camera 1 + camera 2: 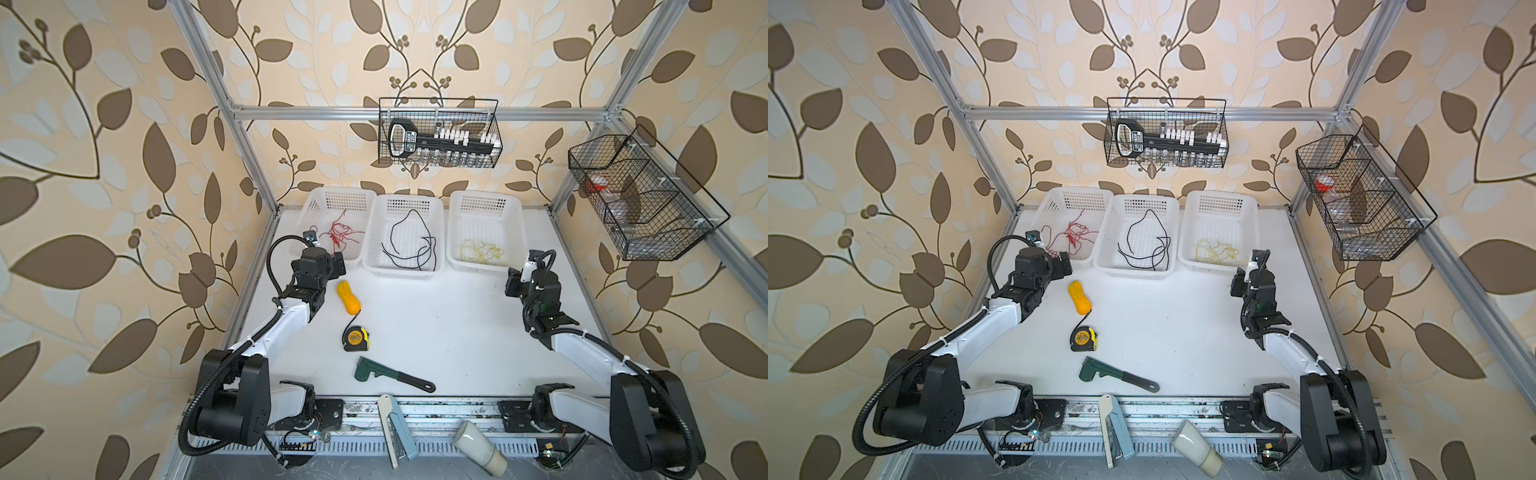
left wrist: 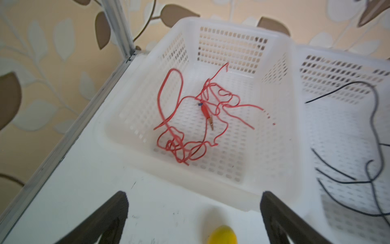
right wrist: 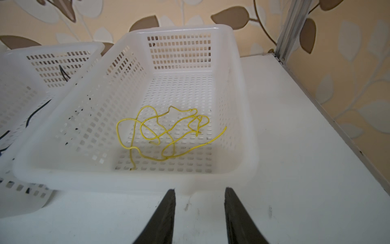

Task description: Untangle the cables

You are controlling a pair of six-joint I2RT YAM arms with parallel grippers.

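Left wrist view looks down into a white perforated plastic basket [image 2: 232, 27] where the red cable [image 2: 204, 110] lies in a loose snarl of thin loops, a small clip near its middle. The picture is soft with blur, so I cannot say whether any strand is truly knotted. The left gripper [image 2: 194, 196] is spread wide and empty, hanging over the table [image 1: 436, 324] just short of that basket's near wall. The right gripper [image 3: 200, 190] is parted more narrowly, with nothing between its dark wedge-shaped fingers, in front of the matching basket [image 3: 179, 28] that holds the yellow cable [image 3: 166, 157], a springy curl of glossy wire. In a top view, the black cable [image 1: 428, 248] sprawls in the middle basket [image 1: 403, 272]. All three baskets stand in a row along the table's far edge, red toward the far left corner and yellow toward the far right. With each colour lying apart from the others, the separating looks essentially finished. If the red loops need freeing, the next move calls for clearing the basket wall and pinching one slippery strand.
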